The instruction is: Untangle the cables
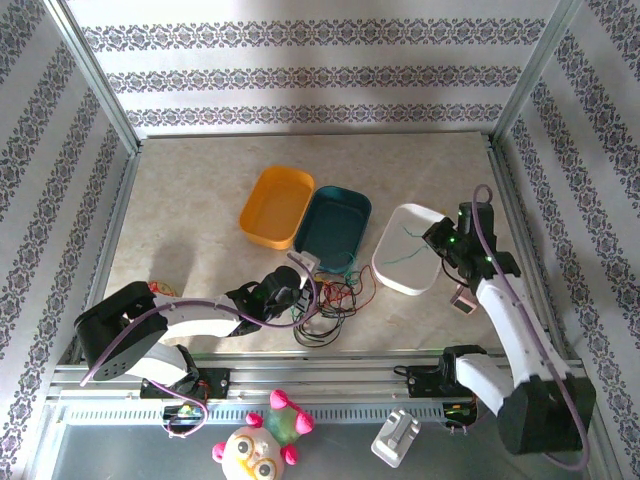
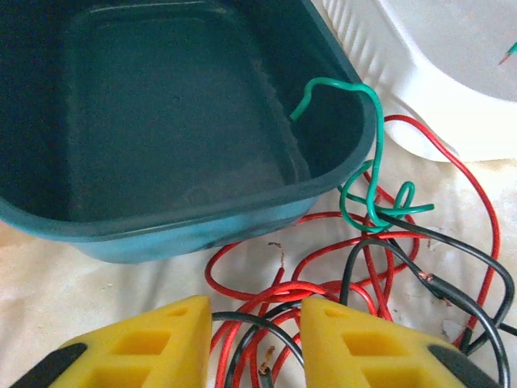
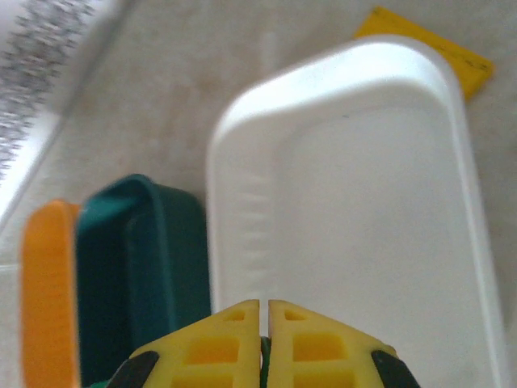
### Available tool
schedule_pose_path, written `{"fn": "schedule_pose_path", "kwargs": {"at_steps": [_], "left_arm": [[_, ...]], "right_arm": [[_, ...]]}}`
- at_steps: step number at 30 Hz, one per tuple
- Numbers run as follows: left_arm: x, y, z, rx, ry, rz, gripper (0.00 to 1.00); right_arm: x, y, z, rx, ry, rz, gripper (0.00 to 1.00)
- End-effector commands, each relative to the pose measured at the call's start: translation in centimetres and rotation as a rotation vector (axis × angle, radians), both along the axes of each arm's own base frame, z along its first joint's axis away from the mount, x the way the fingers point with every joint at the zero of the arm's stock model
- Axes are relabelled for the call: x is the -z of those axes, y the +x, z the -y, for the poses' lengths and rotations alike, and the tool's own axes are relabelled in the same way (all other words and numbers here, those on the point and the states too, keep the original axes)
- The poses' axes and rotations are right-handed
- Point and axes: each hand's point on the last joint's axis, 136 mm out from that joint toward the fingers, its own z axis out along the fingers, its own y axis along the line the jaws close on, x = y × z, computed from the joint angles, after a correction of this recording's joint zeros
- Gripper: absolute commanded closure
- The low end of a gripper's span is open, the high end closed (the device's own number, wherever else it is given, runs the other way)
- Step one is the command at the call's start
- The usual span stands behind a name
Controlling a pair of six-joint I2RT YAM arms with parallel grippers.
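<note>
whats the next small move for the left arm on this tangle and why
Probably close the left fingers on the black cable lying between them and ease it away from the teal bin: red cables and black ones cross there, and a green cable hooks over the bin's rim.

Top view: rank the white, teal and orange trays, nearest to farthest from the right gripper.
1. white tray, directly under the right gripper, right side of table.
2. teal tray, to its left, mid-table.
3. orange tray, leftmost, beyond the teal one.
</note>
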Motion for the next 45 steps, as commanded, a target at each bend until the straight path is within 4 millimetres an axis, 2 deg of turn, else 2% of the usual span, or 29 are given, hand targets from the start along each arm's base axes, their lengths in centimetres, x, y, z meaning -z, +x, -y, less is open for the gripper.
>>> {"fn": "schedule_pose_path", "kwargs": {"at_steps": [1,3,4,7,10,13,16,18,21,22,24,26,28,33,40,45], "left_arm": [[-3.2,1.5,0.3,-0.056,-0.084,0.058,0.62],[-3.6,1.5,0.2,-0.060,-0.090,0.064,0.57],[-3.7,1.5,0.1,-0.062,-0.089,0.067,0.54],[-3.9,1.5,-0.1,-0.071,-0.090,0.067,0.42],[-4.4,1.5,-0.6,-0.098,-0.112,0.074,0.35],[-5.0,1.8,-1.5,-0.148,-0.131,0.090,0.30],[-5.5,2.2,-2.9,-0.219,-0.116,0.110,0.28],[-5.8,2.4,-4.3,-0.287,-0.100,0.120,0.27],[-5.9,2.7,-7.6,-0.456,-0.071,0.119,0.24],[-5.9,2.7,-8.7,-0.502,-0.069,0.118,0.24],[-6.0,2.5,-10.0,-0.543,-0.071,0.121,0.24],[-6.0,2.3,-10.0,-0.514,-0.071,0.126,0.24],[-5.6,2.0,-9.3,-0.465,-0.068,0.117,0.23],[-4.0,1.5,-7.9,-0.397,-0.058,0.058,0.20],[-2.9,1.7,-4.5,-0.272,-0.071,0.009,0.19],[-1.9,2.1,-3.6,-0.265,-0.060,-0.024,0.19]], "right_arm": [[1.5,0.5,0.4,-0.033,-0.059,-0.089,0.95],[1.8,1.5,0.3,-0.053,-0.067,-0.102,0.66],[1.6,2.0,0.1,-0.071,-0.069,-0.098,0.58],[0.4,2.8,-0.2,-0.095,-0.124,-0.072,0.43],[-1.0,2.7,-1.3,-0.139,-0.201,-0.038,0.39],[-1.7,2.2,-3.8,-0.233,-0.254,-0.023,0.39],[-1.5,1.0,-8.7,-0.395,-0.255,-0.009,0.39],[-0.9,-0.4,-13.2,-0.543,-0.214,-0.006,0.39],[0.5,-3.2,-19.7,-0.763,-0.141,-0.024,0.41],[1.1,-4.2,-21.5,-0.822,-0.126,-0.038,0.41],[2.1,-5.3,-23.1,-0.863,-0.144,-0.065,0.41],[3.5,-5.2,-22.5,-0.810,-0.186,-0.104,0.42],[4.5,-4.7,-21.1,-0.728,-0.206,-0.142,0.42],[5.2,-4.0,-19.0,-0.649,-0.234,-0.160,0.43],[6.6,-3.5,-18.5,-0.634,-0.215,-0.205,0.44],[7.1,-3.8,-19.1,-0.670,-0.181,-0.222,0.46]]}}
